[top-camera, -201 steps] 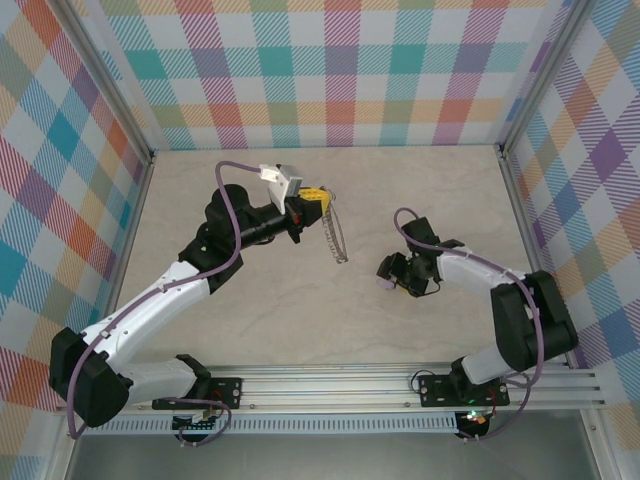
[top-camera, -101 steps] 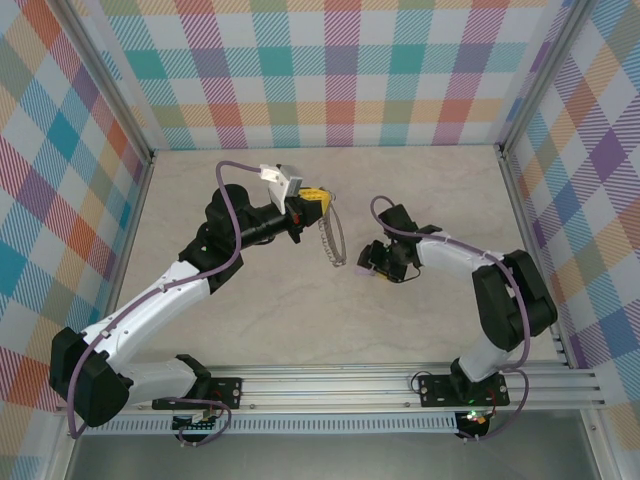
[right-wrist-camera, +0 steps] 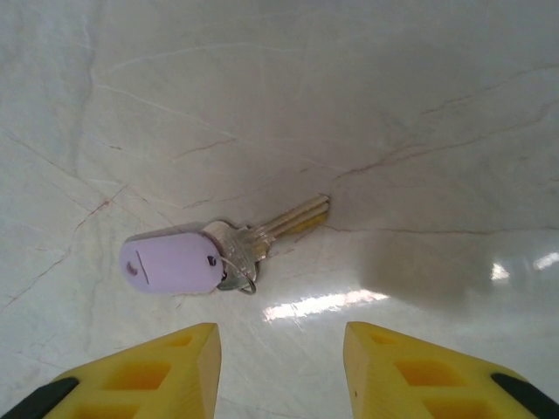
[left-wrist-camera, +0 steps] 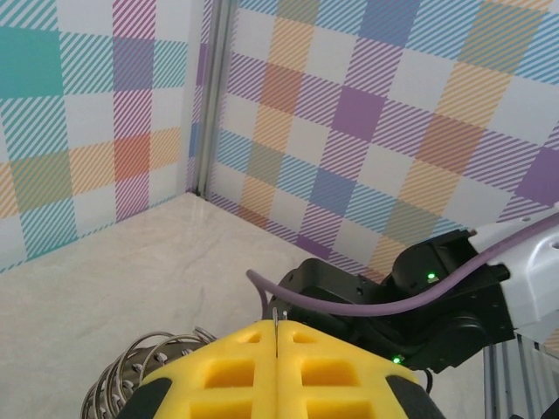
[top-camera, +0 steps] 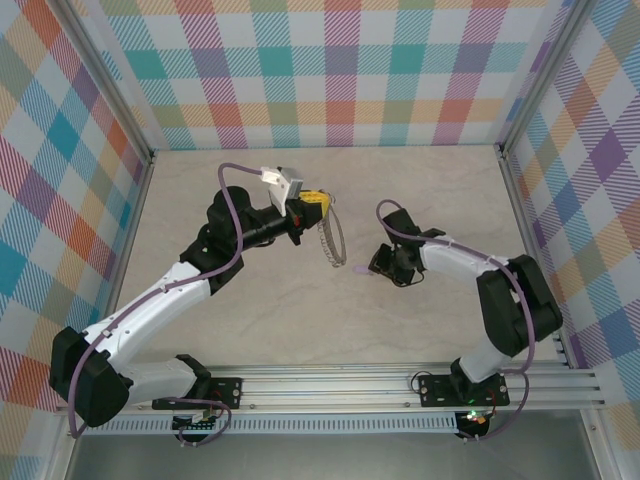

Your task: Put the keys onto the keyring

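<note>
Top view: the left gripper (top-camera: 312, 203) is held above the middle of the table (top-camera: 250, 320), with its yellow fingers together. The keyring (top-camera: 328, 245) hangs from it as a thin silver loop, its lower end pointing towards the near right. The right gripper (top-camera: 378, 268) sits low over the table, right of centre. The key (top-camera: 362, 271) is a small lilac speck just left of it, close to the loop's lower end but apart from it.

Left wrist view: the left gripper (left-wrist-camera: 276, 367) has its fingers pressed flat against each other, and a thin wire stands up from the seam. Coils of the keyring (left-wrist-camera: 131, 375) bulge out at the left side of the fingers, so it is clamped on the keyring. The right arm (left-wrist-camera: 437, 305) is visible beyond, black with green lights.

Right wrist view: the right gripper (right-wrist-camera: 279, 367) has its fingers apart with nothing between them. The key (right-wrist-camera: 175, 262) lies flat on the table ahead of the left finger, untouched. Its lilac head points left and its metal blade points right and away. A small wire ring passes through the head end.
</note>
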